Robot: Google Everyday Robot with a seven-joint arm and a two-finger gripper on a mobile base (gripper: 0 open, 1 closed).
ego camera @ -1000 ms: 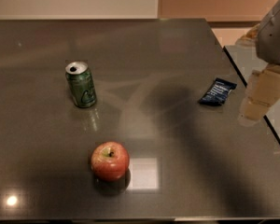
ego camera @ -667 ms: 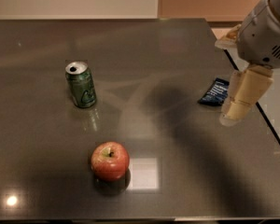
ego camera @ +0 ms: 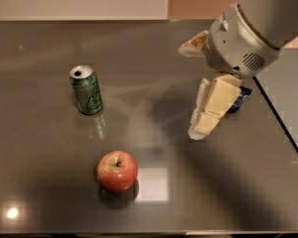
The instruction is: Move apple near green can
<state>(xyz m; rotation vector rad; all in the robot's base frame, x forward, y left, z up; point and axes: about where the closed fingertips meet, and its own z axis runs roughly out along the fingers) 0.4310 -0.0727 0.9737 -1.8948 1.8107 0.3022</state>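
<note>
The red apple [ego camera: 117,170] with yellowish patches and a dark stem sits on the dark table [ego camera: 49,148] at the front, left of centre. The green can [ego camera: 86,89] stands upright behind it and a little to the left, about one can height away from the apple. My gripper [ego camera: 191,90] hangs above the table at the right, well apart from both and right of the apple. It is open and empty, with one pale finger [ego camera: 211,108] pointing down and the other [ego camera: 192,45] up behind it.
A dark blue snack wrapper [ego camera: 241,97] lies near the table's right edge, mostly hidden behind my lower finger. The table's right edge [ego camera: 280,120] runs diagonally, with another grey surface beyond it. A pale wall stands at the back.
My arm has moved left and forward over the table, from the right edge to in front of the blue wrapper. The apple and the can have not moved.
</note>
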